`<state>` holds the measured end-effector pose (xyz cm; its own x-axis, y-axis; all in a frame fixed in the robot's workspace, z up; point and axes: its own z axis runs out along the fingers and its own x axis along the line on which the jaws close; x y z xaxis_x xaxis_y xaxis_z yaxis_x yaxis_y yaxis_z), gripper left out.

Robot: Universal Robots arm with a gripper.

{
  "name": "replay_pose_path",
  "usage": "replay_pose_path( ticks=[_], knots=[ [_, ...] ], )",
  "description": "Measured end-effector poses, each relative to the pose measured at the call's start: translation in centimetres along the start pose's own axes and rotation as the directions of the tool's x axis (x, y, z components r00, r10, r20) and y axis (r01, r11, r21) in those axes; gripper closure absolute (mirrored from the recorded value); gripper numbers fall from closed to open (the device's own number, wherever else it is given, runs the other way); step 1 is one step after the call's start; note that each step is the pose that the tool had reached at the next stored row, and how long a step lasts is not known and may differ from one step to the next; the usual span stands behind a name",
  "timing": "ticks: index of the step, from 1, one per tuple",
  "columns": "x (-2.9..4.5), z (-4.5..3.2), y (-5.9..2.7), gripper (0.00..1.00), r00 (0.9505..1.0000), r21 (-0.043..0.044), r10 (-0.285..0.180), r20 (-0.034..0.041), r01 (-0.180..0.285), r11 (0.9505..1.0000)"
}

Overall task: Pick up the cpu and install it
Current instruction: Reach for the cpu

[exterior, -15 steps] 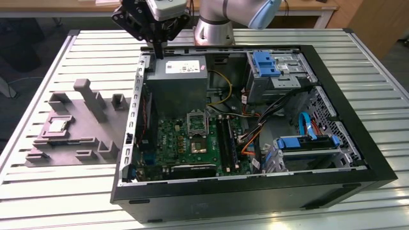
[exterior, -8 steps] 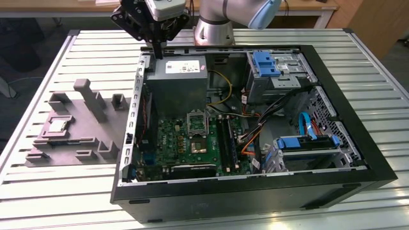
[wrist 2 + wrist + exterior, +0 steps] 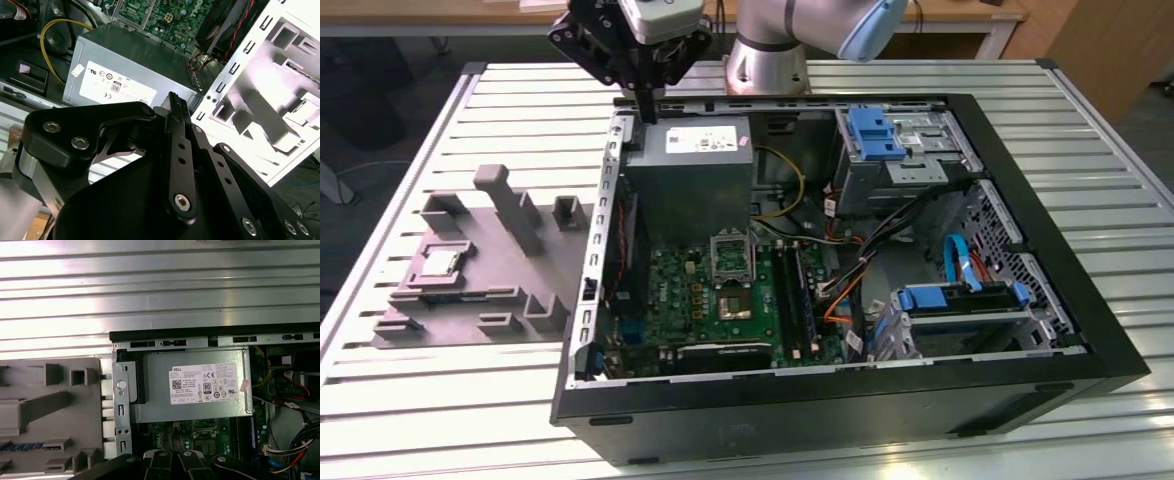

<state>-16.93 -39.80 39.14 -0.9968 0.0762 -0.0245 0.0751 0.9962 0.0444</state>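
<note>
The gripper [image 3: 644,116] hangs with its fingers pressed together on nothing. Its tips are just above the case's [image 3: 827,405] wall edge, beside the power supply [image 3: 687,180], with open air around them. The cpu [image 3: 440,262] lies flat, metal top up, in a grey holder [image 3: 460,305] just outside the case on the exterior view's left. It is square with no long axis, its sides roughly parallel to the case wall.

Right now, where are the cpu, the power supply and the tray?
cpu [image 3: 443,263], exterior view, middle of its metal top.
power supply [image 3: 687,195], exterior view, bare gray top face.
tray [image 3: 487,275], exterior view, flat base beside the cpu.
</note>
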Motion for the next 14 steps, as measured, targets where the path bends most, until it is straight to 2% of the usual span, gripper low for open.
replay_pose_path(
  ticks=[14],
  knots=[
    [0.35, 0.01, -0.03, 0.89, 1.0000, 0.0000, 0.000, 0.0000, 0.000, 1.0000]
  ],
)
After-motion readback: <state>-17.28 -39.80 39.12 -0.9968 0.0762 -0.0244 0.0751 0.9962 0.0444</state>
